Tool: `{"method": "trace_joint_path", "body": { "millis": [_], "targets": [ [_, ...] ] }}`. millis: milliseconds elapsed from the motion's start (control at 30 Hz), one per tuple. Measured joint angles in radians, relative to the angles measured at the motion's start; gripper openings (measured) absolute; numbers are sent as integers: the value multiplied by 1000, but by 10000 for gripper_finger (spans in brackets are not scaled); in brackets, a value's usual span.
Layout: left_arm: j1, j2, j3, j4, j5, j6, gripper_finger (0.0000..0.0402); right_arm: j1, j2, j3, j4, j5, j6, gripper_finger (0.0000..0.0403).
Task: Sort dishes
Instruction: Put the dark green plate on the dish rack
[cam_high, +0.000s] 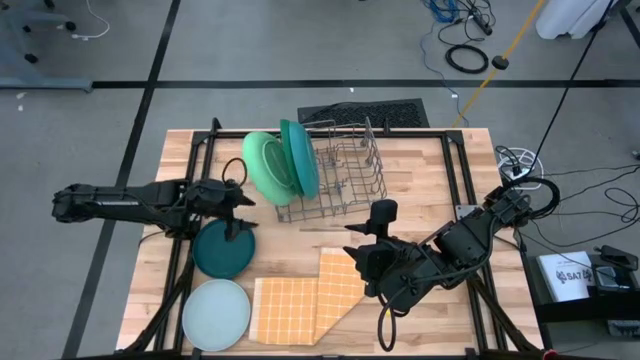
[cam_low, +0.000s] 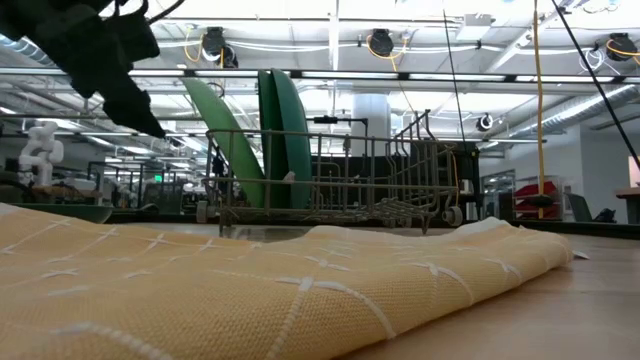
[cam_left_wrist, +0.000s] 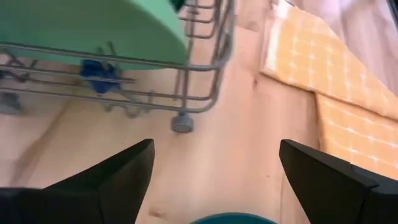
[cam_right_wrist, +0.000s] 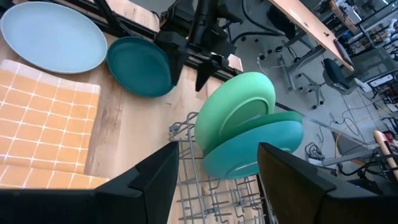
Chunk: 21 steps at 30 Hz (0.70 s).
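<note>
Left end effector (cam_high: 237, 207) open, jaws spread wide, nothing held; sits left of centre in the high view, just above the dark teal plate (cam_high: 223, 249). That plate lies flat on the counter (cam_high: 420, 175). Pale blue plate (cam_high: 216, 314) flat at lower left, beside the orange checked cloth (cam_high: 300, 300). Light green plate (cam_high: 265, 167) and teal-blue plate (cam_high: 299, 156) stand on edge, leaning, at the left end of the wire rack (cam_high: 345, 170). Right end effector (cam_high: 365, 255) open, empty, over the cloth's right part.
</note>
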Motion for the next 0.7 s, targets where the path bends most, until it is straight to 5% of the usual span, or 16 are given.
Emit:
{"method": "trace_joint_path", "body": {
  "millis": [433,700],
  "targets": [
    [-111,102,8,25,103,-153,308,-43,7,-37,26,-11,2,210],
    [-163,38,129,233,89,-144,273,-153,58,-173,326,-256,-183,210]
  ]
}}
